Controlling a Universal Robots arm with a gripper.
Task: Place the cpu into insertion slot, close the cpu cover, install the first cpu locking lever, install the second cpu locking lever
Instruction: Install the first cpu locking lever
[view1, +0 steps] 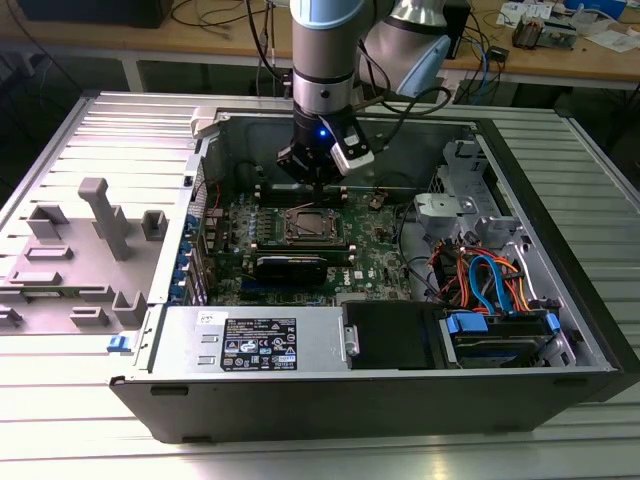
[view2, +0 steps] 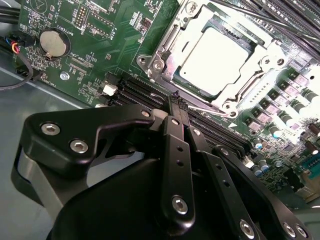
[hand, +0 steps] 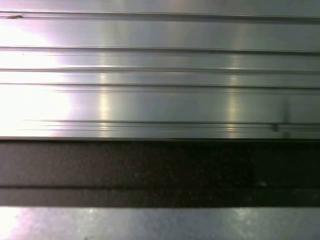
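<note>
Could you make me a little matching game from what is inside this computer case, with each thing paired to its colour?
Things:
1. cpu
2. cpu cover
3. motherboard
4. gripper

Colours:
A. green
B. black
C. dull silver-grey, flat square
D. shiny silvery frame around the square

Pairs: 1-C, 2-D, 3-A, 4-B

Ext view high, looks down on open case (view1: 560, 300); 2nd wrist close over motherboard (view2: 100, 45).
</note>
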